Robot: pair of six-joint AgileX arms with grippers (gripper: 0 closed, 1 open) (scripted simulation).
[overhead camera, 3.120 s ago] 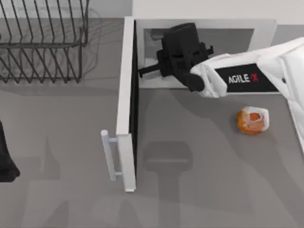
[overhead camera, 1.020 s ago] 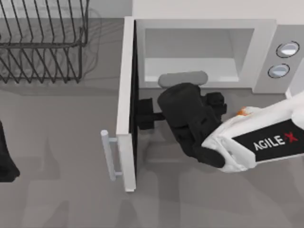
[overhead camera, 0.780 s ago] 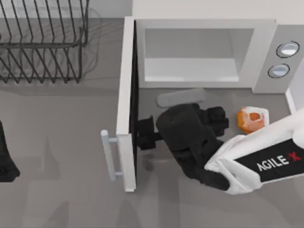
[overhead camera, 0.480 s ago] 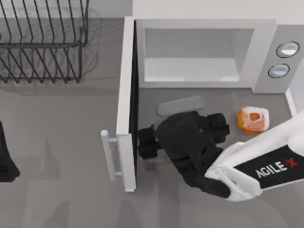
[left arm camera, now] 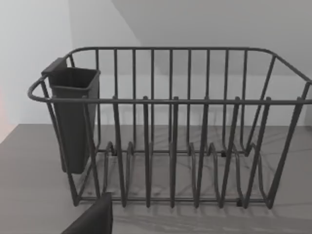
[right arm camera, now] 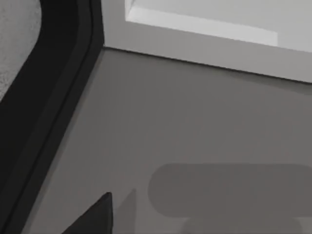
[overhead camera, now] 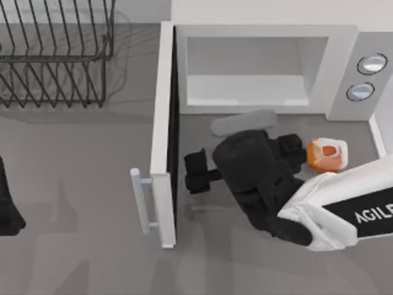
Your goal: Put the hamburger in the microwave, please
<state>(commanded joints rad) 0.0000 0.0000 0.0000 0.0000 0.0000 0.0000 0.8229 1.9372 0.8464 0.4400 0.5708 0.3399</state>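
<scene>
One small hamburger [overhead camera: 326,155] lay on the table right of the right gripper [overhead camera: 195,172], whose finger state I cannot tell, before the open microwave [overhead camera: 258,67]; it seemed light and soft, best pinched gently by its sides.

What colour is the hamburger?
Orange-tan with a whitish layer and reddish patch; the hamburger shows best in the top view.

A dark wire rack [overhead camera: 55,55] with a side cup [left arm camera: 73,117] stands on the grey table [overhead camera: 73,246].
</scene>
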